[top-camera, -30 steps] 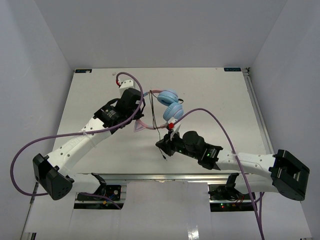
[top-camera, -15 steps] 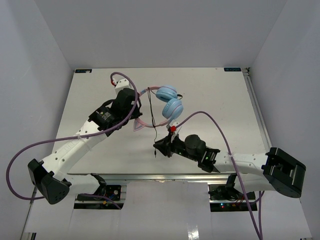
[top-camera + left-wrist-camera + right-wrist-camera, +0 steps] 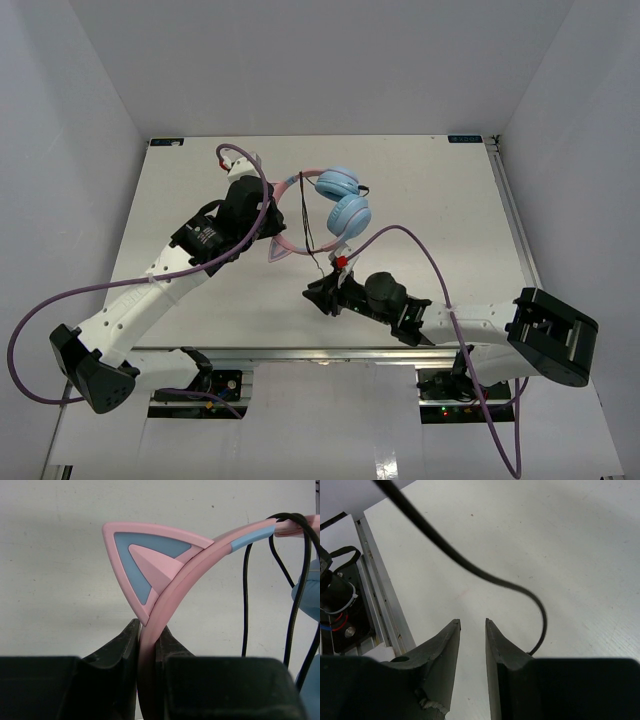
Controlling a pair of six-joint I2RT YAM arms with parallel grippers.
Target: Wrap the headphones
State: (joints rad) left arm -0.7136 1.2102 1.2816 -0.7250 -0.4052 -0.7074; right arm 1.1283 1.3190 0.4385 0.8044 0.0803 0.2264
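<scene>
Left wrist view alone reveals left claw (image 3: 148, 632) pinching the headband (image 3: 172, 587); right wrist view shows right claw (image 3: 472, 626) slightly spread, cable (image 3: 485, 576) beyond. Open surface (image 3: 445, 200) extends rightward.

A white table (image 3: 420, 180) stands enclosed by plain grey walls (image 3: 330, 60) on its far, left and right sides. One small teal label (image 3: 166, 142) is fixed at the far left corner, a second label (image 3: 464, 138) at the far right corner. A metal rail (image 3: 320, 353) runs along the near edge. Circuit boards (image 3: 210, 385) are mounted below that edge.
</scene>
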